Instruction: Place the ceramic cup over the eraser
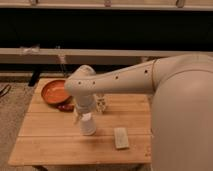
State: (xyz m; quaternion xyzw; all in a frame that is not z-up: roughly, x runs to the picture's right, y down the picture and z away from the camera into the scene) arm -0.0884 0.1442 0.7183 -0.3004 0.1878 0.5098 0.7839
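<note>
Camera view, your gripper [86, 119] low over the wooden tabletop [50, 142], jaws holding the ceramic cup [88, 124] (upside down, it seems), pale flat block [120, 138] just right, orange bowl [54, 91] far left.

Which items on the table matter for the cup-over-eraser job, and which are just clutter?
Job:
ceramic cup, at the gripper, mid-table
eraser: the pale flat block, right of the cup

Clutter:
orange bowl, back left corner
small white bottle, behind the arm
</note>
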